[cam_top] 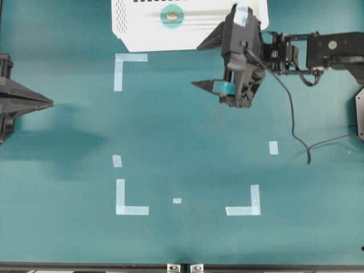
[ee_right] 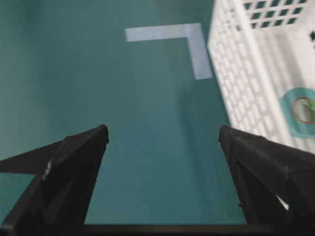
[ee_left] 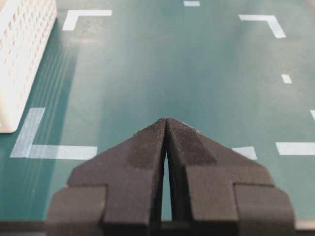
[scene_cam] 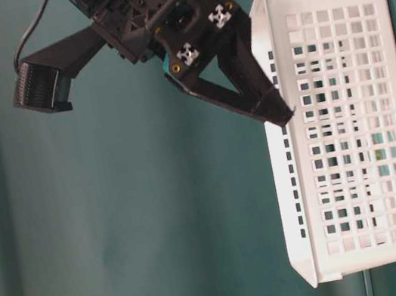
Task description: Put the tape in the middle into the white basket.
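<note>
Right tool (ee_right: 162,142) open, empty; tape (cam_top: 172,15) inside white basket (cam_top: 128,34).

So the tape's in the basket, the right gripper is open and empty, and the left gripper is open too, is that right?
Not quite. The left gripper is shut: the left wrist view shows its fingertips pressed together. The rest stands: the tape lies in the basket, and the right gripper is open and empty, as the right wrist view shows.
</note>
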Motion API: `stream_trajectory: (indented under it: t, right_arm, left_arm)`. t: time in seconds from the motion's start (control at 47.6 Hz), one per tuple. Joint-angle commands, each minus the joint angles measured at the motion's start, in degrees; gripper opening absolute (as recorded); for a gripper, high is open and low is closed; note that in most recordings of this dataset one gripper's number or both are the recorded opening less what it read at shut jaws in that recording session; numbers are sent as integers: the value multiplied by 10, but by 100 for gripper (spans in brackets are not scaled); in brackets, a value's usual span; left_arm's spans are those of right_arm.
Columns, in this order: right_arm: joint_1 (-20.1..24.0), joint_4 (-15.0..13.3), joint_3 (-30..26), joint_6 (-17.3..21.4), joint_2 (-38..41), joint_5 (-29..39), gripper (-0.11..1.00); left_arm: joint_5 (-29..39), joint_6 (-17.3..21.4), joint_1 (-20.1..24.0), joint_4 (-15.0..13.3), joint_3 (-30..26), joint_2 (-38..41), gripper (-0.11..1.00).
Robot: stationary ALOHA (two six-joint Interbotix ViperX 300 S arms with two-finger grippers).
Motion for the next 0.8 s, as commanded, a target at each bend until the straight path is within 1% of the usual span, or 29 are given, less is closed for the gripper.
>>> stream_trajectory:
  t: [0.0,0.525,0.778]
  right_arm:
    - [12,-2,-4,-1,-15,-5,99]
    - [83,-2,13,-1,-15,-8,99]
    - [91,-2,19,-1,-15,-8,99]
  left_arm:
    - [-3,-1,1,0,-7,5,-11]
    - [-3,-1,0,-1,-7,5,-11]
    - [-3,-1,1,-1,-7,5,-11]
